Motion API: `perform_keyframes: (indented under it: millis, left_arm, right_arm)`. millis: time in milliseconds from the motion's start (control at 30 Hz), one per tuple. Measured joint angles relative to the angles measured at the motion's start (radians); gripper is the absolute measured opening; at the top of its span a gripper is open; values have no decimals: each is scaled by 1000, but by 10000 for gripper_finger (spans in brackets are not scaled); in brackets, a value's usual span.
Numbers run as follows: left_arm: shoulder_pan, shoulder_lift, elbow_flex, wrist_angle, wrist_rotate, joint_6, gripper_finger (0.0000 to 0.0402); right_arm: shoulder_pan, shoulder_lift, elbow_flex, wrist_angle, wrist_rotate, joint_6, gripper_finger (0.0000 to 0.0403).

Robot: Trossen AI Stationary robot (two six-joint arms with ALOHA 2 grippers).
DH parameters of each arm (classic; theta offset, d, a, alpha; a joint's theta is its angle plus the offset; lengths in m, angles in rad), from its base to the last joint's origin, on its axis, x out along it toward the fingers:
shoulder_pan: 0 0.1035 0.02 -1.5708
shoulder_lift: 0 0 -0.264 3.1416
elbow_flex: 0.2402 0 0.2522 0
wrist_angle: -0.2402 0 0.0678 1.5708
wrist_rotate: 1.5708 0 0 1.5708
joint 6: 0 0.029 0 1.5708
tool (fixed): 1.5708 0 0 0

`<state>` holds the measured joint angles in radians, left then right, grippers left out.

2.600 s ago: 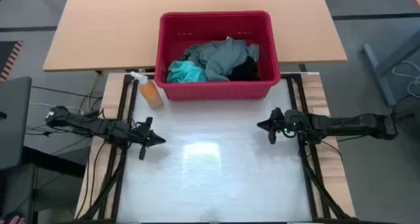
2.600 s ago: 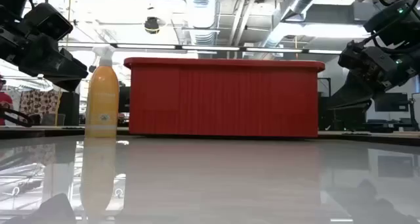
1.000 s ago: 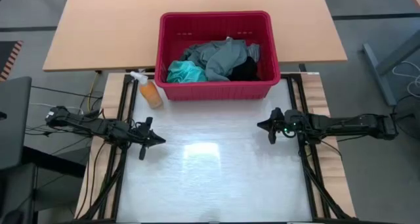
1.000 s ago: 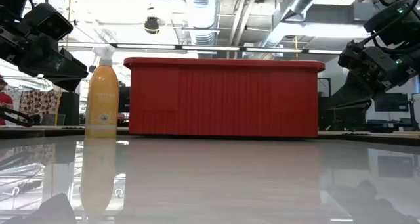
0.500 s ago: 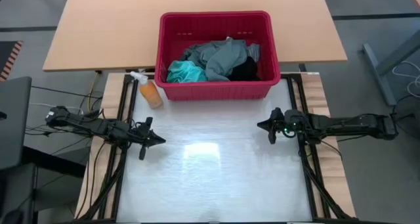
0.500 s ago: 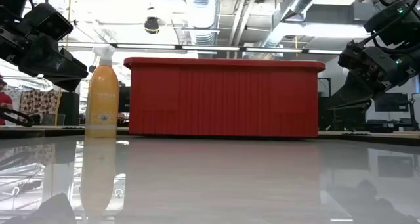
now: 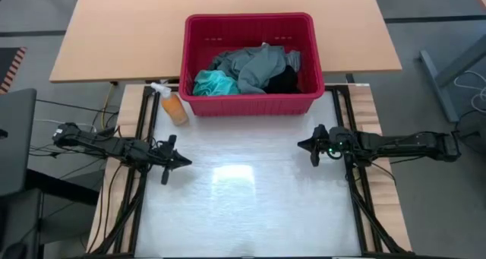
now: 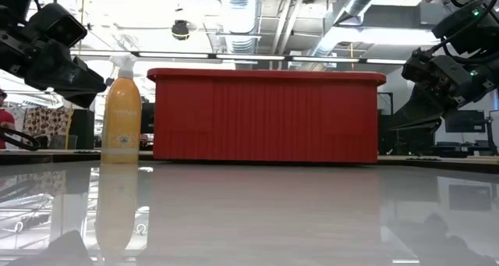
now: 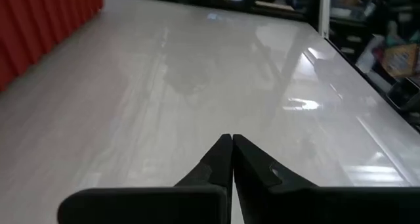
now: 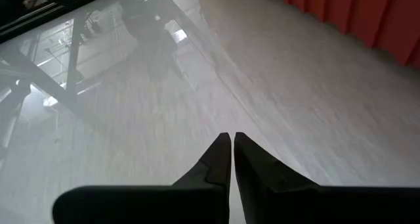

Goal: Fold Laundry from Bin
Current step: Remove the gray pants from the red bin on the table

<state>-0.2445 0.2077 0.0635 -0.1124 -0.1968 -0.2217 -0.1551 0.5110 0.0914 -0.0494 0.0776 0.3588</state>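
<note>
The red bin [image 7: 250, 105] stands at the table's far edge, its slotted wall [image 8: 265, 118] facing the low view. Inside lies the laundry: a grey-green garment [image 7: 254, 65] on top, a turquoise one [image 7: 214, 83] at its left, a black one [image 7: 285, 80] at its right. My left gripper [image 7: 187, 162] hovers shut over the table's left side, well short of the bin; its fingertips [image 9: 231, 142] meet. My right gripper [image 7: 301, 145] hovers slightly open over the right side, fingertips [image 10: 231, 140] just apart. Neither holds anything.
An orange spray bottle [image 7: 173, 105] stands by the bin's left near corner, also seen upright in the low view [image 8: 122, 114]. The glossy white table [image 7: 243, 206] stretches bare between and in front of both arms. A wooden desk [image 7: 121, 31] lies behind the bin.
</note>
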Motion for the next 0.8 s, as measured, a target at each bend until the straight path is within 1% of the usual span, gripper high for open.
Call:
perform_keyframes:
  millis: [133, 267, 333, 400, 500, 533, 567, 600, 633, 700, 733, 767, 800]
  left_arm:
    - [0, -1, -1, 49, -58, -21, 0]
    - [0, -1, -1, 120, -181, -27, 0]
    - [0, -1, -1, 160, -265, -6, 0]
    - [0, 0, 0, 189, -379, 40, 0]
    - [3, -1, 0, 199, -554, 36, 0]
    - [8, 1, 0, 208, -594, 20, 0]
    - [17, 3, 0, 227, -604, 21, 0]
    - [29, 7, 0, 252, -585, 45, 0]
    - [42, 13, 0, 282, -539, 87, 0]
    - [74, 35, 0, 365, -394, 184, 0]
    - [91, 54, 1, 421, -341, 230, 0]
    - [109, 78, 1, 479, -335, 261, 0]
    - [125, 106, 2, 536, -361, 276, 0]
  right_arm:
    - [0, 0, 0, 0, 0, 0, 48]
    - [0, 0, 0, 0, 0, 0, 48]
    - [0, 0, 0, 0, 0, 0, 48]
    - [0, 0, 0, 1, 0, -1, 48]
    - [-5, 0, 0, 27, 2, 17, 48]
    - [-5, 0, 0, 43, 2, 30, 48]
    - [-5, 0, 0, 54, 2, 30, 48]
    - [-5, 0, 0, 61, 2, 33, 48]
    - [-5, 0, 0, 71, 2, 33, 48]
    - [-5, 0, 0, 112, 2, 34, 48]
    - [-5, 0, 0, 146, 2, 34, 48]
    - [-6, 0, 0, 192, 2, 32, 48]
    - [-7, 0, 0, 244, 2, 21, 48]
